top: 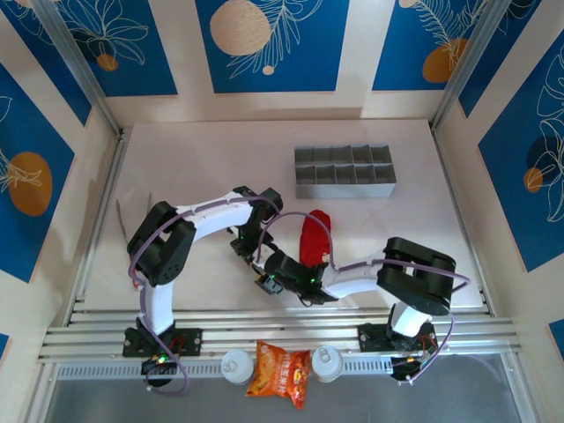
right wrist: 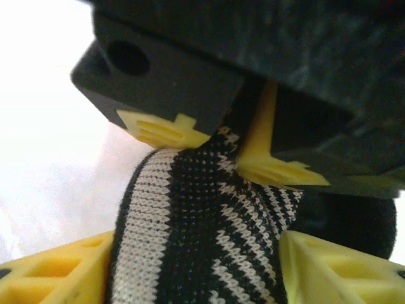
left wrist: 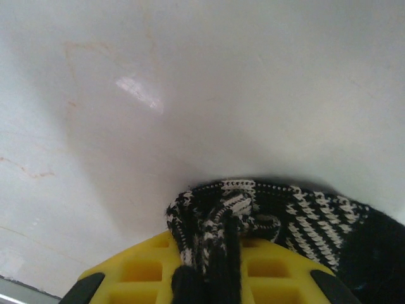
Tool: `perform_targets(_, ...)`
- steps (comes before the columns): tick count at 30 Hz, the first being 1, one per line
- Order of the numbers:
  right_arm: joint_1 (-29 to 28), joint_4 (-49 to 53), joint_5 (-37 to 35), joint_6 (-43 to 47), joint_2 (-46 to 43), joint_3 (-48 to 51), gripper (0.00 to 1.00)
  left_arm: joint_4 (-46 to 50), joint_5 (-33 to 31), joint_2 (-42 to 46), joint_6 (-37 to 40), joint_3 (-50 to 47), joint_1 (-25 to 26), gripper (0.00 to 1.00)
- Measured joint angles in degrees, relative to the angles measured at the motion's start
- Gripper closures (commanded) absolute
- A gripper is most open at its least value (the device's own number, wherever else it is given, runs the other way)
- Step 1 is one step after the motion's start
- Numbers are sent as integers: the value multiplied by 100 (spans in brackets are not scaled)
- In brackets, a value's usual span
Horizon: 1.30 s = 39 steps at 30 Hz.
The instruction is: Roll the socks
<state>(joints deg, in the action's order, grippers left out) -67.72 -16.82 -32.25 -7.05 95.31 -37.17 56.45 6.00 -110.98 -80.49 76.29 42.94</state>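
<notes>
the left gripper is clamped narrow on the striped sock, a bunched fold of black and grey-white knit pinched between its yellow fingers and spilling out over them onto the pale table. from the right wrist, those same two yellow tips bite into the top of the sock from above. the right gripper sits low around the same sock, its jaws standing fairly wide, one to each side, with fabric against both inner faces; i cannot tell whether it is squeezing or only flanking. from above, both wrists meet near the middle of the table, close to the near edge. the red sock lies on the table just beside them, between the wrists and the grey divided tray further back. an orange snack bag lies on the rail between the arm bases.
</notes>
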Motion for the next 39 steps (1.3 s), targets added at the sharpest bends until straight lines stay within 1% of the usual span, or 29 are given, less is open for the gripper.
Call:
perform_targets(1, -20, 20, -59, -83, 37, -39, 45, 17, 28, -15, 4, 17, -17, 100)
perform_targets(2, -33, 61, -96, -162, 59, -72, 51, 28, 33, -26, 20, 33, -28, 100)
perform_targets(3, -46, 107, -133, -232, 81, -105, 57, 37, 42, -35, 26, 39, -35, 100)
perform_targets(7, -92, 254, -227, -487, 101, -173, 89, 50, 20, -39, 81, 52, -39, 100)
perform_targets(8, -92, 264, -223, -540, 87, -175, 94, 52, -13, -31, 92, 55, -39, 100)
perform_targets(9, -90, 275, -208, -586, 66, -173, 97, 48, -39, -17, 107, 52, -39, 94)
perform_targets(11, -66, 289, -136, -675, 35, -166, 100, 2, -83, 42, 129, 11, -39, 74)
perform_targets(14, 79, 57, 175, -857, 4, -37, 100, -269, -118, 273, 107, -258, -39, 49)
perform_targets(16, 190, -149, 407, -999, -17, 74, 100, -494, -136, 481, 83, -496, -48, 36)
perform_targets(18, 275, -361, 612, -1097, -26, 175, 100, -702, -179, 640, 98, -704, -81, 29)
perform_targets(20, 385, -560, 841, -1290, -22, 264, 100, -800, -175, 748, 127, -841, -127, 25)
perform_targets(21, 435, -649, 942, -1364, -17, 299, 100, -835, -184, 787, 140, -879, -149, 20)
perform_targets(24, 577, -890, 1241, -1574, 17, 382, 100, -1016, -273, 968, 151, -1038, -216, 17)
perform_targets(25, 629, -960, 1349, -1639, 31, 407, 100, -1097, -275, 1104, 151, -1117, -243, 11)
perform_targets(27, 754, -1069, 1576, -1764, 33, 455, 100, -1246, -415, 1464, 144, -1290, -280, 10)
perform_targets(30, 949, -1228, 1974, -1954, 85, 507, 100, -1644, -444, 2111, 146, -1591, -348, 10)
perform_targets(34, 1220, -1307, 2540, -2133, 144, 507, 100, -2297, -409, 2686, 151, -2072, -385, 18)
perform_targets(37, 1436, -1366, 2970, -2267, 201, 509, 100, -2662, -278, 2791, 149, -2465, -382, 28)
perform_targets(39, 1589, -1408, 3279, -2358, 245, 509, 100, -2879, -173, 2806, 133, -2743, -372, 30)
